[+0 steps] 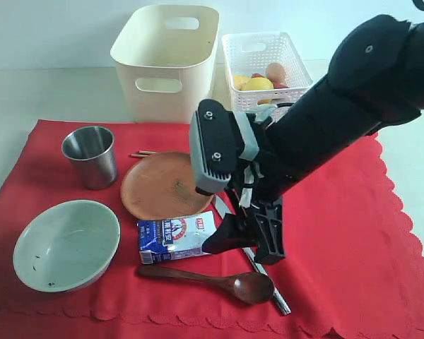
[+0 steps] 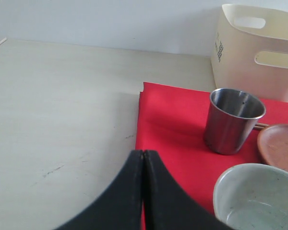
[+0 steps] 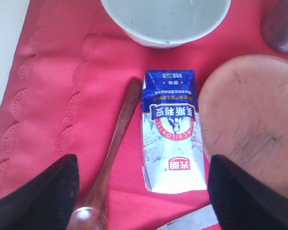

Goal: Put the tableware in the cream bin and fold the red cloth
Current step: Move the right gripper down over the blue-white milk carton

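Clock positions are read on the exterior view, with 12 o'clock at the far side and the blue-white milk carton [image 1: 175, 236] as centre. The red cloth [image 1: 353, 233] lies flat and unfolded on the table [image 2: 62, 120] and carries all the tableware. Nearest, at 6 o'clock, lies the dark wooden spoon [image 1: 212, 279], its bowl just beside the metal knife [image 1: 275, 295], which runs diagonally at 4 to 5 o'clock and is partly hidden under the right gripper [image 1: 246, 240]. That gripper hangs low over the carton with its jaws spread wide and nothing gripped; its wrist view shows the carton lying between the fingers, flanked by the spoon handle and the plate. The pale bowl [image 1: 63, 240] sits at 9 o'clock. The round brown plate [image 1: 159, 187] sits at 12 o'clock, just beside the carton. The steel cup [image 1: 90, 155] stands upright at 10 o'clock, and the chopsticks [image 1: 143, 153] show only their ends between cup and plate. The left gripper [image 2: 143, 191] is fully closed on nothing, over the cloth's 9 o'clock edge. Beyond the cloth, the cream bin [image 1: 138, 63] stands at 12 o'clock, and the white lattice basket [image 1: 297, 60] at 1 o'clock is partly blocked by the right arm.
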Controlling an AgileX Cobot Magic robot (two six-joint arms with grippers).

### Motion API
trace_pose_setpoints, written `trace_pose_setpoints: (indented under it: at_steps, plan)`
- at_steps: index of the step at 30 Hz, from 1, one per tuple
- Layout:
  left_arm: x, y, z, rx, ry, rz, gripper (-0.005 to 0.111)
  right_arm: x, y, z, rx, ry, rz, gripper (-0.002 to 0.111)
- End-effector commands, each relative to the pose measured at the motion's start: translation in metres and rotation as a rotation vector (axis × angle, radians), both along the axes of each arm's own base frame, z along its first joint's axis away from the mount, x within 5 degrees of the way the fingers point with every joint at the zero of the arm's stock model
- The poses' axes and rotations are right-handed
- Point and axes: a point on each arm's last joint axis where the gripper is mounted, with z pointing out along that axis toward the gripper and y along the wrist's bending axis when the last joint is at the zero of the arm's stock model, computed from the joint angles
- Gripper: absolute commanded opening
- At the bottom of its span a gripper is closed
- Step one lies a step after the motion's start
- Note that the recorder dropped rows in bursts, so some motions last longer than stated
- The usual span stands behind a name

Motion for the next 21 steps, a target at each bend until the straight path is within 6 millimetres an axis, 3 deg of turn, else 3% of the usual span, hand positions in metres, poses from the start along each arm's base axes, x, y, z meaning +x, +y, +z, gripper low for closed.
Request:
trace_pose_setpoints:
  at_steps: [1, 14, 21]
  plan:
    - [0.000, 0.000, 0.000, -0.006, -0.011, 0.002, 0.000, 0.006, 0.002, -0.013, -0.021, -0.014, -0.008, 0.072]
    - [0.000, 0.000, 0.000, -0.006, -0.011, 0.002, 0.000, 0.019, 0.006, -0.043, -0.073, -0.004, -0.055, 0.072]
    - [0.000, 0.000, 0.000, -0.006, -0.011, 0.002, 0.000, 0.030, 0.014, -0.044, -0.064, -0.014, -0.051, 0.072]
